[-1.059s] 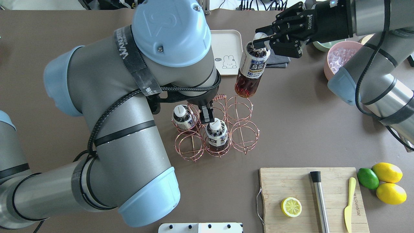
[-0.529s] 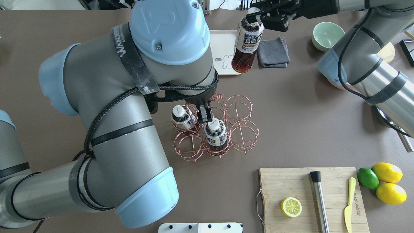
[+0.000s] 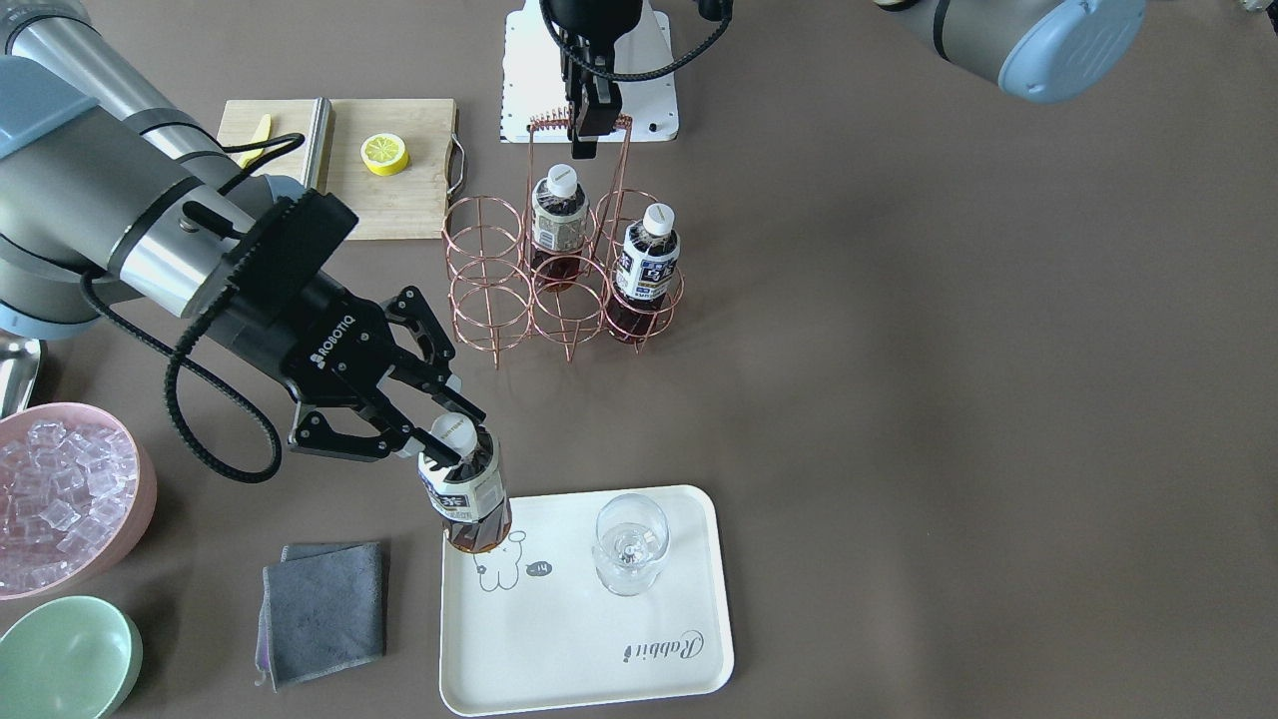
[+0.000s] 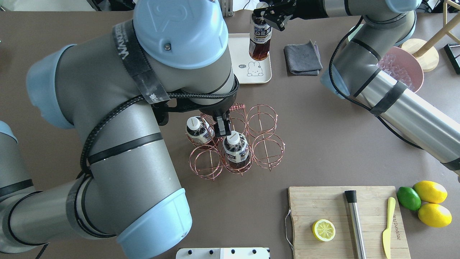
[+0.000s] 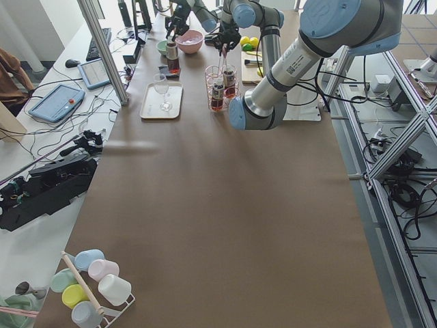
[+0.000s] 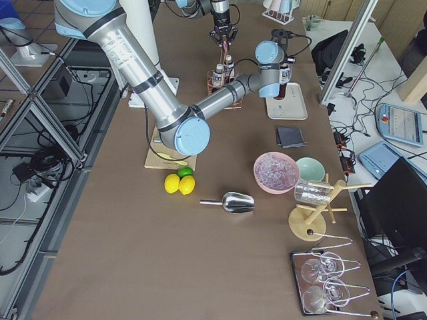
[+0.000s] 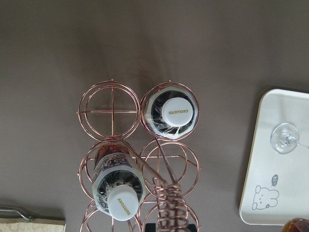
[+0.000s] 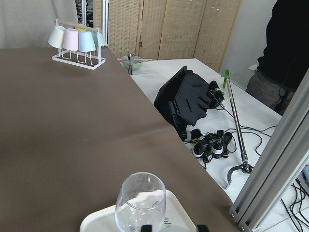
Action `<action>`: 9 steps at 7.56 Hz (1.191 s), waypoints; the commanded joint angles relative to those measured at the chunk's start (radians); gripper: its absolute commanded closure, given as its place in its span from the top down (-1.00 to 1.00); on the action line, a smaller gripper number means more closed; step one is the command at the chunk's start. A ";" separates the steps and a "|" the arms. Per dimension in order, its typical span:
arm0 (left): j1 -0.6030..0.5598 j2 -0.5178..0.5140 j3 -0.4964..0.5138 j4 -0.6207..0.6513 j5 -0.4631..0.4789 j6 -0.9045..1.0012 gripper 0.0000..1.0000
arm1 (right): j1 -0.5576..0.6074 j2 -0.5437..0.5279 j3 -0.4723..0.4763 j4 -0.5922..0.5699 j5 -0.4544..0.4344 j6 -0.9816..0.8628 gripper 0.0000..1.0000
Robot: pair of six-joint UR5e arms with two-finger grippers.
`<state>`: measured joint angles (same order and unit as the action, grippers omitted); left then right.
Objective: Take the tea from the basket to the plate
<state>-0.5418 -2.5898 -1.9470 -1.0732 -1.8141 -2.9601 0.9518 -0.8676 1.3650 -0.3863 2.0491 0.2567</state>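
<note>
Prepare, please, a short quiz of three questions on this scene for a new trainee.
1. True or false: the right gripper holds a tea bottle by its cap end, over the plate.
2. How many others stand in the basket? A one, B two, C three.
3. Fill in: an empty ____ stands on the plate.
Key: 1 true; 2 B; 3 glass.

Silver-grey arm tubes (image 4: 136,162), pale blue joint caps (image 4: 179,32), black strapped cables (image 3: 168,389), black right claw (image 3: 447,434) lettered ROBOTIQ
</note>
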 commanded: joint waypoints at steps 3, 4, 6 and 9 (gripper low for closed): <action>-0.111 0.091 -0.122 0.068 -0.043 0.165 -1.00 | -0.042 0.047 -0.282 0.236 -0.109 -0.005 -1.00; -0.165 0.133 -0.130 0.067 -0.116 0.238 -1.00 | -0.042 0.050 -0.302 0.238 -0.107 0.003 -1.00; -0.307 0.253 -0.171 0.064 -0.207 0.378 -1.00 | -0.042 0.061 -0.320 0.236 -0.107 0.059 -1.00; -0.635 0.460 -0.156 0.062 -0.378 0.722 -1.00 | -0.042 0.070 -0.320 0.241 -0.107 0.148 -1.00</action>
<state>-0.9903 -2.2616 -2.1122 -1.0088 -2.1023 -2.4446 0.9097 -0.8026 1.0456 -0.1482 1.9419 0.3561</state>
